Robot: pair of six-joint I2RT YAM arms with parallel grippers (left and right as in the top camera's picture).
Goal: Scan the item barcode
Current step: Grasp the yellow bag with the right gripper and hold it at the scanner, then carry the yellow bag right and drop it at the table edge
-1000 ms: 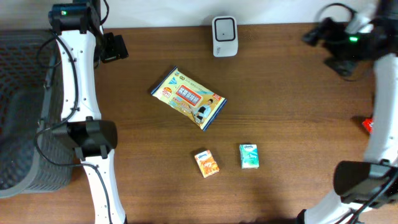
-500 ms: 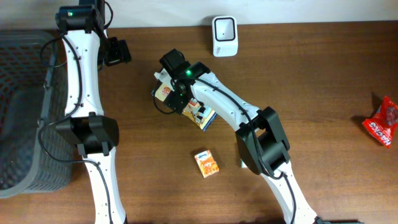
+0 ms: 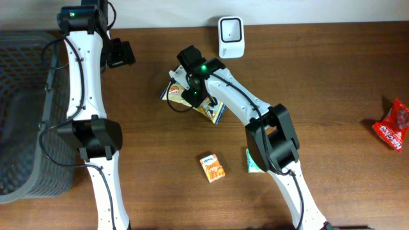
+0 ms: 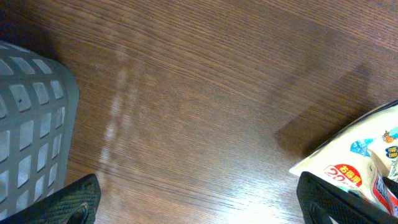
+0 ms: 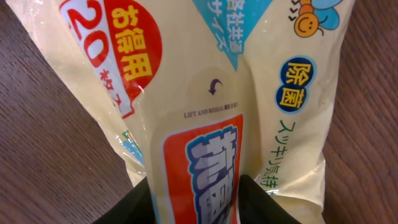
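**1. Pack** (image 3: 172, 92): soft yellow pack w/ red and blue print and Japanese text. Located far-centre on table (image 3: 319, 96), on the near-left side of scanner (image 3: 231, 37) and apart from it. It is seen tilted in the overhead view, w/ its middle covered by the right arm. Whether it is raised off the wood cannot be told.

**2. Right gripper** (image 5: 198, 202): reached across to far-centre. The pack's middle strip is pinched between its fingers (image 5: 142, 202), and the printed face is bulged up between them in the wrist view. Jaws are narrowed onto the pack.

**3. Left gripper** (image 4: 205, 208): jaws are held wide, w/ bare wood seen between the fingers. Positioned far left, between basket (image 3: 22, 128) and pack. A corner of the pack is seen at the right edge of its wrist view, and a basket corner at the left edge.

**4. Scanner:** white w/ dark window, stood at the far edge, approx. centre.

**5. Basket:** grey mesh, placed at the left edge of the table.

**6. Orange box** (image 3: 213, 167): small, laid flat near-centre.

**7. Teal box** (image 3: 250, 166): just right of the orange box and apart from it, mostly hidden by the right arm.

**8. Red packet** (image 3: 393, 124): at the right edge, well apart from the rest.
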